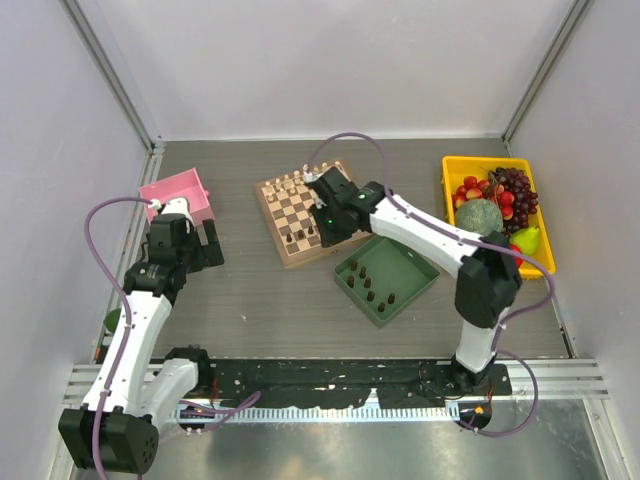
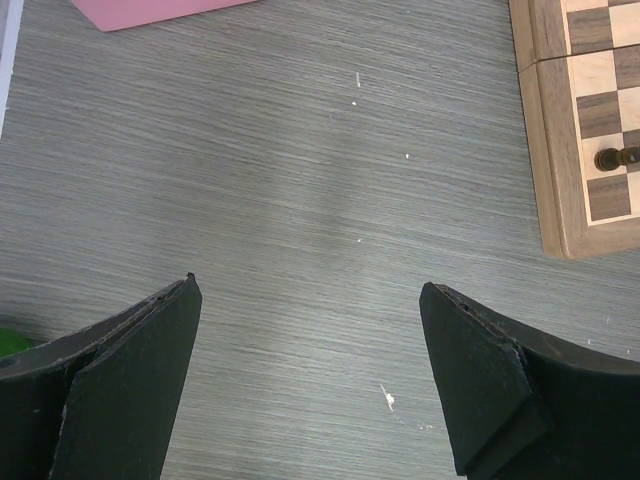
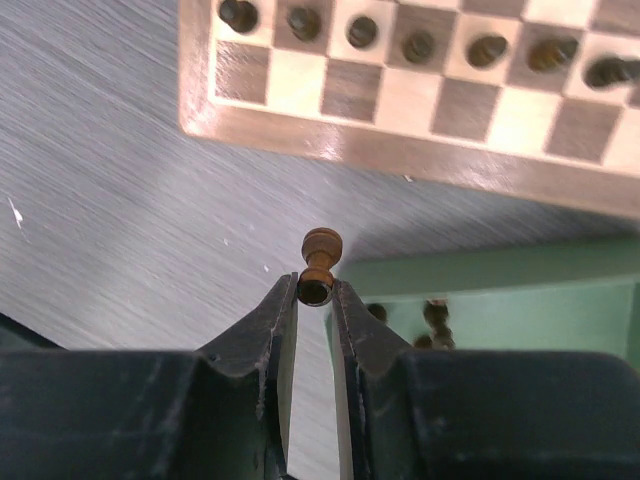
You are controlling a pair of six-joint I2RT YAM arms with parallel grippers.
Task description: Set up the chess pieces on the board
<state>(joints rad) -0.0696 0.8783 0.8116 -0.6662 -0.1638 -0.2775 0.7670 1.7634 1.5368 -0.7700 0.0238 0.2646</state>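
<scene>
Dark brown and very small, a round-headed wooden chessman (image 3: 321, 262) is pinched by its head between the tips of the right claw (image 3: 315, 290). The jaws are narrow around it and its base sticks out past the fingertips. That claw hangs over the grey wood-grain tabletop (image 1: 250, 300), just beside the tan border of the square wooden chessboard (image 3: 400, 150) with light and dark brown checks, and next to a corner of the square green tray (image 3: 500, 300). In the right wrist view, a row of other dark brown chessmen (image 3: 418, 45) stands on the board, on the second rank in from that near border. From above, a few more dark pieces (image 1: 368, 283) stand inside the green tray, which lies just beside the board's near right side. Pale cream chessmen (image 1: 285, 183) line the board's far side. The left claw (image 2: 310, 290) is spread wide with nothing between its fingers. It hovers above the tabletop well to the left of the board, whose corner shows at the right edge of its wrist view, and close to a pink box (image 1: 180, 195). A yellow tray (image 1: 452, 170) of fruit sits at the far right.
</scene>
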